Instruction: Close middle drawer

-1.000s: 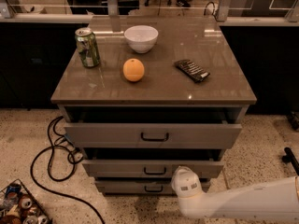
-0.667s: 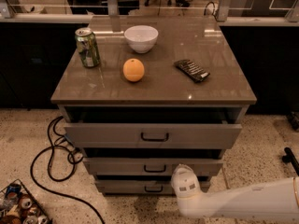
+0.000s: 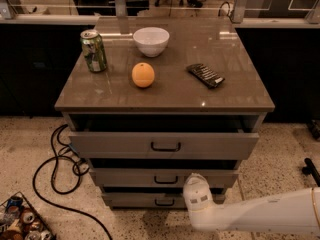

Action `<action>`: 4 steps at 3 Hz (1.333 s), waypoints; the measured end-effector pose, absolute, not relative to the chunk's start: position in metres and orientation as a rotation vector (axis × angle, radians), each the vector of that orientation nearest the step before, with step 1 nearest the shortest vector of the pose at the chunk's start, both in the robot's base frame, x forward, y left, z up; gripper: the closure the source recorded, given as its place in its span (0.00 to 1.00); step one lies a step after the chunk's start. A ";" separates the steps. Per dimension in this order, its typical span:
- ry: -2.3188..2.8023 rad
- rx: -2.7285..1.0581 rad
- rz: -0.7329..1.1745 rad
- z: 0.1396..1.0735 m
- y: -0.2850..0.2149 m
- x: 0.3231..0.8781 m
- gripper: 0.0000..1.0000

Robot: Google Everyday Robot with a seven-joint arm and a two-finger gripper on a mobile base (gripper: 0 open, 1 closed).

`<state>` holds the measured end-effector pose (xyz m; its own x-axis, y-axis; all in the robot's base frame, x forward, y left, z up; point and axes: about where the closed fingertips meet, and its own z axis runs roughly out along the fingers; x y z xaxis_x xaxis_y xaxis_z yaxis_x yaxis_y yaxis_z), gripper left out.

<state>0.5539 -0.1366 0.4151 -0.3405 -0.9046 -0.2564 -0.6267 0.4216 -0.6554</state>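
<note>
The middle drawer [image 3: 140, 177] is the second of three in a grey-beige cabinet, with a small black bar handle [image 3: 165, 180] at its centre. It stands a little way out, with a dark gap above its front. My white arm comes in from the lower right. Its rounded end, where the gripper [image 3: 197, 193] is, sits low in front of the cabinet, just right of the middle drawer's handle and over the lowest drawer's right part. The fingers are hidden behind the arm's end.
The top drawer [image 3: 165, 145] is pulled out furthest; the lowest drawer [image 3: 135, 200] stands slightly out. On the cabinet top are a green can [image 3: 94, 50], a white bowl [image 3: 151, 40], an orange [image 3: 143, 75] and a black flat object [image 3: 205, 75]. A black cable [image 3: 55, 169] and a tray of cans [image 3: 20, 224] lie on the floor at left.
</note>
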 end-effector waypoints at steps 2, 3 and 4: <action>2.083 -1.290 -0.605 0.415 -0.137 0.554 0.51; 2.083 -1.290 -0.605 0.415 -0.137 0.554 0.27; 2.083 -1.291 -0.605 0.414 -0.137 0.554 0.05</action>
